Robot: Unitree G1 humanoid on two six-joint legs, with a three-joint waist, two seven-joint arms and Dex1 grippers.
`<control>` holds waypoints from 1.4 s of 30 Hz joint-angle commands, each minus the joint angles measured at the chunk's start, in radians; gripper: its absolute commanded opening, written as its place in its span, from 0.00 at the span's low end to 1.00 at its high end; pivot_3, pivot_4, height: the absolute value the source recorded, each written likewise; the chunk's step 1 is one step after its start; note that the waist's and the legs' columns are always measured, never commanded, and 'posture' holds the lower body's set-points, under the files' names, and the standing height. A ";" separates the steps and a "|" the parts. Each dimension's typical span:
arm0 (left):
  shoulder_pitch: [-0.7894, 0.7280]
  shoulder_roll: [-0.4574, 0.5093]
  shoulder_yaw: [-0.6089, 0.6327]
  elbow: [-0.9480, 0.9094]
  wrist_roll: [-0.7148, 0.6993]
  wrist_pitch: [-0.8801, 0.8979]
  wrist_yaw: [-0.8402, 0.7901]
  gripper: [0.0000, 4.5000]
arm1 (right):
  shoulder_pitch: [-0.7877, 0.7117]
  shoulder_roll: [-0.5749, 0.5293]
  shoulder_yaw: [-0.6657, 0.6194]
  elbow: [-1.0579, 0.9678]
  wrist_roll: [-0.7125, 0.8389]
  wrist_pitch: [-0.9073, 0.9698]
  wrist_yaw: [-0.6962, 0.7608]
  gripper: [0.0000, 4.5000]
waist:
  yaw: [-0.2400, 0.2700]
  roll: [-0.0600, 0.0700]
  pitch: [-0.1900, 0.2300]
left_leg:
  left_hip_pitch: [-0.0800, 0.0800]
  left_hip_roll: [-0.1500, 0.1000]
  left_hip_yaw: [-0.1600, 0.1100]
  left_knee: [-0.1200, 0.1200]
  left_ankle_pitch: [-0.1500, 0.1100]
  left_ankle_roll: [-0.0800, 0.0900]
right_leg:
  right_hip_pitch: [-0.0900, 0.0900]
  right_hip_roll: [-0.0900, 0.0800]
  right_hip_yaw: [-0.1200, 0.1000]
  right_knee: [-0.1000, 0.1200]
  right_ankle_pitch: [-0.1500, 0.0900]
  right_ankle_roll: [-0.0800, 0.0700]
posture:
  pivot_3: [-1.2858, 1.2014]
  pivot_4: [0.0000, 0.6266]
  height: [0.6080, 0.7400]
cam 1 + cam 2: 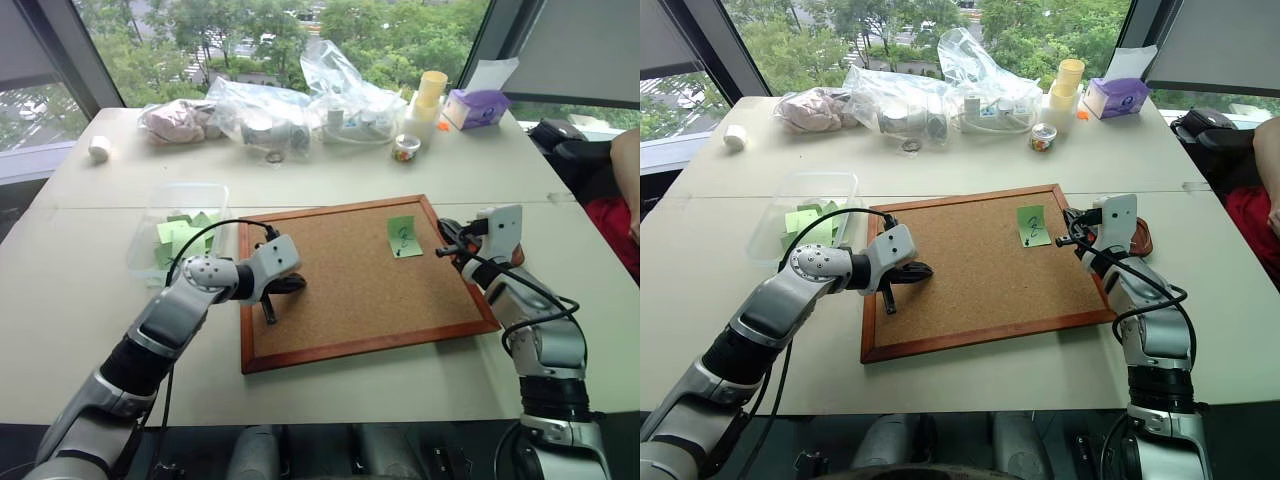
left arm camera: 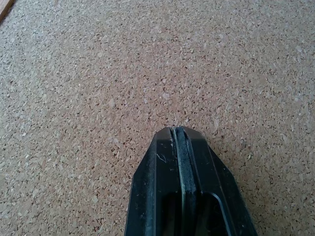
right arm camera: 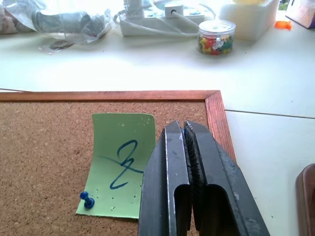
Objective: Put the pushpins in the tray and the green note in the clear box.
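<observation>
One pushpin [image 3: 87, 200]: blue, sitting at a lower corner of the green note; cannot tell whether stuck in or lying loose. Not yet in the tray.
Other pushpins: none made out on the cork board [image 1: 340, 290]; cannot tell whether any lie in the tray already.
Green note [image 1: 403, 237]: on the cork, near the board's far right corner, top edge curling up a little. Not yet in the clear box.
Clear box [image 1: 145, 240]: on the table just beside the board's left frame, holding several light-green slips [image 1: 180, 235].
Tray [image 1: 1143, 240]: just off the board's right frame, mostly hidden behind the right gripper; contents unreadable.
Right gripper [image 3: 184, 125]: fingers pressed together, a bit of blue, likely a pushpin, between the tips; hovering over the board's right edge, close beside the note, pointing roughly level.
Left gripper [image 1: 268, 312]: fingers pressed together on nothing, tips down at the cork near the left frame, well apart from the note.
Done, judged: at most some pins cleared, if any.
Left, judged: move the likely held pin and the blue pin on the note to the tray, then carry the note across to the clear box.
</observation>
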 commanded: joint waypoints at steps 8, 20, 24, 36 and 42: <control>0.012 0.001 -0.037 0.028 0.012 0.001 -0.024 0.00 | -0.024 -0.076 -0.139 0.115 -0.035 0.013 -0.115 0.01 | 0.000 0.000 0.000 | 0.000 0.000 0.000 0.000 0.000 0.000 | 0.000 0.000 0.000 0.000 0.000 0.000 | 0.52 0.24 0.99; 0.010 -0.003 -0.034 0.039 0.020 -0.009 -0.027 0.00 | -0.053 -0.090 -0.150 0.255 -0.055 -0.023 -0.127 0.39 | 0.000 0.000 0.000 | 0.000 0.000 0.000 0.000 0.000 0.000 | 0.000 0.000 0.000 0.000 0.000 0.000 | 0.52 0.24 0.99; 0.012 -0.003 -0.034 0.036 0.020 -0.008 -0.027 0.00 | -0.056 -0.090 -0.154 0.251 -0.051 -0.034 -0.131 0.83 | 0.000 0.001 0.000 | 0.000 0.000 0.000 0.000 0.000 0.000 | 0.000 0.000 0.000 0.000 0.000 0.000 | 0.52 0.24 0.99; 0.014 -0.004 -0.036 0.035 0.019 -0.007 -0.030 0.00 | -0.006 -0.092 0.005 -0.025 0.046 0.027 0.091 0.99 | -0.001 0.001 -0.001 | 0.000 0.000 0.000 0.000 0.000 0.000 | 0.000 0.000 0.000 0.000 0.000 0.000 | 0.52 0.24 0.99; 0.014 -0.005 -0.036 0.034 0.021 -0.005 -0.029 0.00 | 0.025 -0.059 0.168 -0.083 0.023 0.076 0.152 0.99 | 0.003 0.000 -0.001 | 0.000 0.000 0.000 0.000 -0.001 0.001 | 0.001 0.000 0.000 0.000 0.000 0.000 | 0.52 0.24 0.99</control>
